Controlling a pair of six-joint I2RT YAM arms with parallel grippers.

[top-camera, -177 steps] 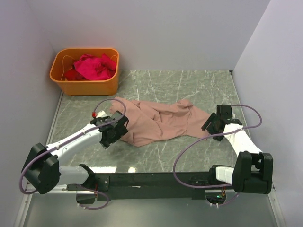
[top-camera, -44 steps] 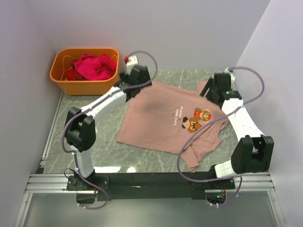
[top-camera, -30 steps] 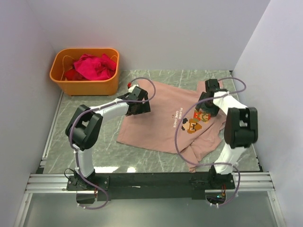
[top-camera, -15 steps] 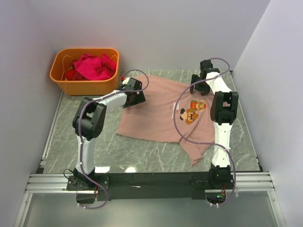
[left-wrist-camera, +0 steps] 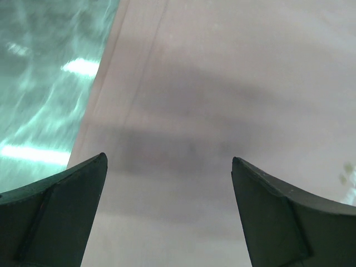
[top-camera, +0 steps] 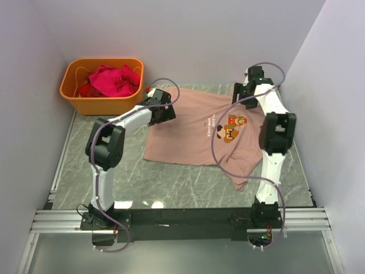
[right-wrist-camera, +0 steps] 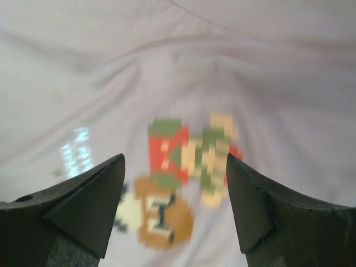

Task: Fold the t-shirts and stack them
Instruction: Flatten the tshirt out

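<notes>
Tee (top-camera: 188,134) in dusty pink lies spread mid-frame on the worktop (top-camera: 114,171), print up. Left tool (top-camera: 162,111) gapes wide over its upper left part, and right tool (top-camera: 242,95) stands open by its upper right edge, both empty. Magenta tees (top-camera: 111,80) fill the orange tub (top-camera: 102,104), upper left.

The pink-tan t-shirt (top-camera: 182,140) is soft, matt cloth with a few wrinkles. The table (top-camera: 171,185) under it looks like grey-green stone, smooth and shiny. The orange tub (top-camera: 102,104) is smooth plastic, and the magenta t-shirts (top-camera: 114,80) inside it are crumpled cloth.
</notes>
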